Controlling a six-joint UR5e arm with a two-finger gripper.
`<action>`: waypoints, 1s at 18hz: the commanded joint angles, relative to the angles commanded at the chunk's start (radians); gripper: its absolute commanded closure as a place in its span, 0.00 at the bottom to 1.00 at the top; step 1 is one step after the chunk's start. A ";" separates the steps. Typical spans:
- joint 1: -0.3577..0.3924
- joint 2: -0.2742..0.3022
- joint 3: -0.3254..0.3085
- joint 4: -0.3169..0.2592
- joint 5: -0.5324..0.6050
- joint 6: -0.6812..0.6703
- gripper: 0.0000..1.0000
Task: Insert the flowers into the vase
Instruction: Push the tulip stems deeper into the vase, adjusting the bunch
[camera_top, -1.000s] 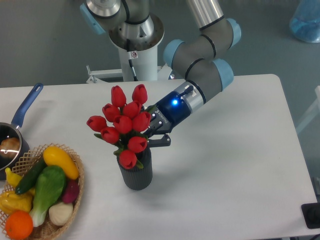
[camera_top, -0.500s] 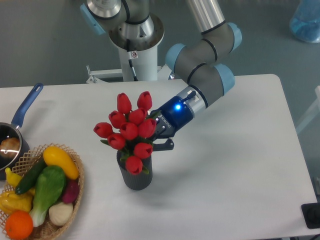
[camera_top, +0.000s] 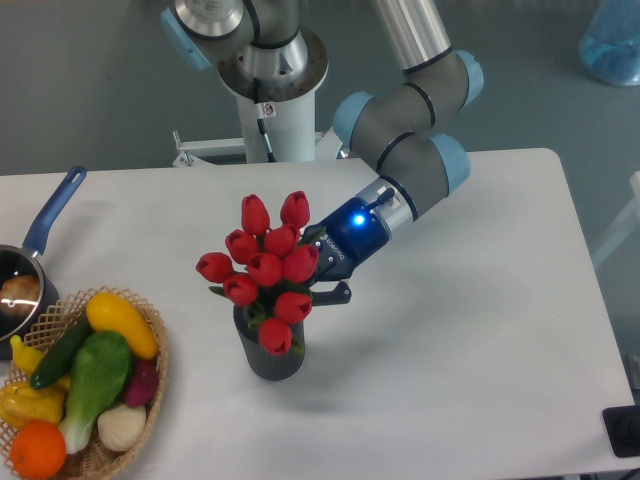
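On a white table (camera_top: 470, 330), the hand (camera_top: 318, 283) grips the flowers (camera_top: 267, 268) above the vase (camera_top: 268, 352).

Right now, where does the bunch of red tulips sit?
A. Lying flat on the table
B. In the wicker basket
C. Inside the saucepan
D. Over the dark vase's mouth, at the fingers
D: the tulips stand above the dark ribbed vase, with the gripper beside them.

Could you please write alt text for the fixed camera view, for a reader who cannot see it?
A robot arm's gripper holds a bunch of red tulips in the mouth of a dark ribbed vase on a white table. A wicker basket of produce sits at left.
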 joint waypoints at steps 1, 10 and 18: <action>0.000 -0.009 -0.003 0.000 0.000 0.003 0.81; 0.003 -0.014 -0.011 0.000 0.002 0.005 0.81; 0.003 -0.040 -0.018 0.000 0.003 0.054 0.80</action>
